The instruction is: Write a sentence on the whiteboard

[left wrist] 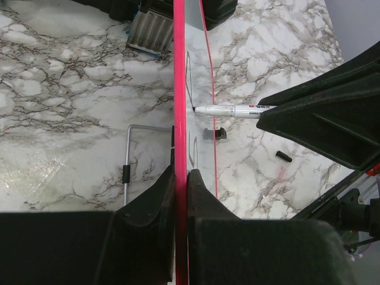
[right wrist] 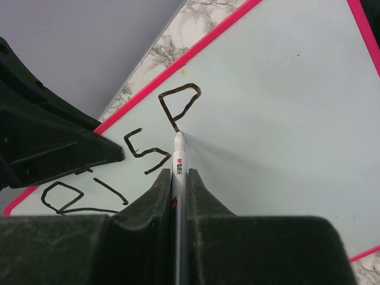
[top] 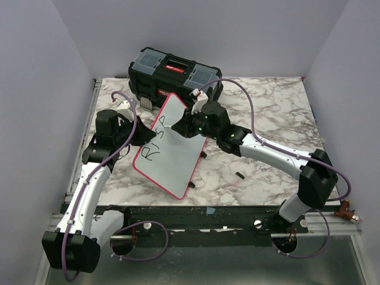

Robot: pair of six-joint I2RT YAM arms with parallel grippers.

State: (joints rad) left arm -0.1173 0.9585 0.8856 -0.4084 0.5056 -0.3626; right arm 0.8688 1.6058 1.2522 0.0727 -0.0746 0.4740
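The whiteboard (top: 178, 166), white with a pink-red rim, is held tilted up off the marble table. My left gripper (top: 142, 133) is shut on its left rim, which the left wrist view shows edge-on (left wrist: 180, 89) between the fingers (left wrist: 181, 172). My right gripper (right wrist: 179, 175) is shut on a white marker (right wrist: 179, 155), also seen from the side (left wrist: 231, 110). Its tip touches the board face (right wrist: 285, 101). The sentence (right wrist: 142, 154) stands at three black letters plus an angular loop at the tip, readable as "Ris" (top: 155, 142).
A black toolbox (top: 172, 74) stands at the back, just behind the board's top edge. A small black pen cap (top: 240, 174) lies on the table to the right of the board. A bent metal wire stand (left wrist: 127, 160) lies under the board's left side.
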